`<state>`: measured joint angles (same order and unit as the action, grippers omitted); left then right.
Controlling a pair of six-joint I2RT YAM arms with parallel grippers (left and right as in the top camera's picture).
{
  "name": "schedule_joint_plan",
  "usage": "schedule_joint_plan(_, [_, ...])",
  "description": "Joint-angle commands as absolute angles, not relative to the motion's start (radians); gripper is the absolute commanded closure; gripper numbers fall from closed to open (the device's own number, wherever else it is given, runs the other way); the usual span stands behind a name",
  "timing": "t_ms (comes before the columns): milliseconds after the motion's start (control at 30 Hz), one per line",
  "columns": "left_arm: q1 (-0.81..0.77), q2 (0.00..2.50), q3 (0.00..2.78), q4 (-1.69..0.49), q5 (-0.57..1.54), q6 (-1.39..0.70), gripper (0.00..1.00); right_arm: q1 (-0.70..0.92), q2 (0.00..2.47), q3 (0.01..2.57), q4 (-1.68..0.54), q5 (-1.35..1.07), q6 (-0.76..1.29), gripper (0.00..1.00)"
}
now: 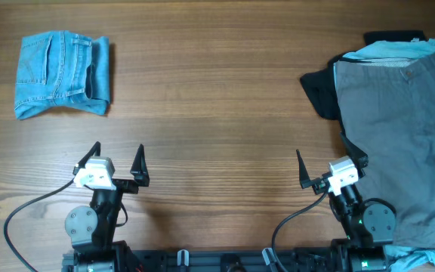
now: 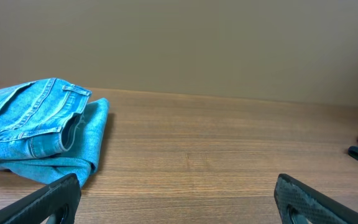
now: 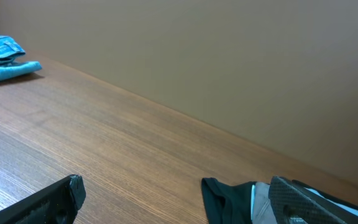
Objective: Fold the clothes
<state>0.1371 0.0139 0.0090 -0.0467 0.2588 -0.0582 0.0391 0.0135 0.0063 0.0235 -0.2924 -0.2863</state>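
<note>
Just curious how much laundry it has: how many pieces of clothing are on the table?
4: folded denim shorts far left; at the right, grey shorts lying over a black piece and a pale-blue piece. More may be hidden underneath.

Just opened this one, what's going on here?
Nothing is being handled right now. Both arms sit at the near edge of the table, with the left pincer and right pincer open and empty. The light-blue denim shorts lie folded at the far left. On the right, the grey shorts lie spread out, not yet folded, over a black piece and a pale-blue piece. The right pincer is beside that pile's edge, gripping nothing.
</note>
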Motion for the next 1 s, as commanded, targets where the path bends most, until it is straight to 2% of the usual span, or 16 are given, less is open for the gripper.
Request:
schedule_joint_plan(0, [0.131, 0.007, 0.006, -0.051, 0.26, -0.063, 0.0, 0.035, 0.005, 0.005, 0.026, -0.311, -0.291, 0.01])
schedule_joint_plan(400, [0.131, 0.009, 0.006, -0.053, 0.257, -0.061, 0.0, 0.035, 0.005, 0.005, 0.042, -0.316, -0.289, 0.0])
schedule_joint_plan(500, [0.131, 0.009, 0.028, 0.037, 0.382, -0.068, 0.0, 0.035, 0.005, 0.065, 0.033, -0.383, -0.163, 0.0])
schedule_joint_plan(567, [0.131, 0.011, 0.117, -0.006, 0.383, -0.068, 0.0, 0.035, 0.014, 0.174, -0.046, -0.38, -0.074, 0.0])
schedule_joint_plan(633, [0.131, 0.049, 0.247, -0.094, 0.337, -0.068, 0.0, 0.035, 0.084, 0.364, -0.234, -0.328, -0.025, 0.0])
schedule_joint_plan(733, [0.131, 0.329, 0.582, -0.347, 0.282, -0.068, 0.0, 0.035, 0.462, 0.727, -0.551, -0.307, -0.02, 0.0])
schedule_joint_plan(900, [0.131, 0.869, 1.067, -0.716, 0.31, -0.068, 0.0, 0.035, 1.161, 1.329, -0.901, -0.315, -0.059, 0.0])
schedule_joint_plan(967, [0.131, 1.004, 1.172, -0.787, 0.332, -0.068, 0.0, 0.035, 1.339, 1.497, -0.967, -0.339, -0.041, 0.0])
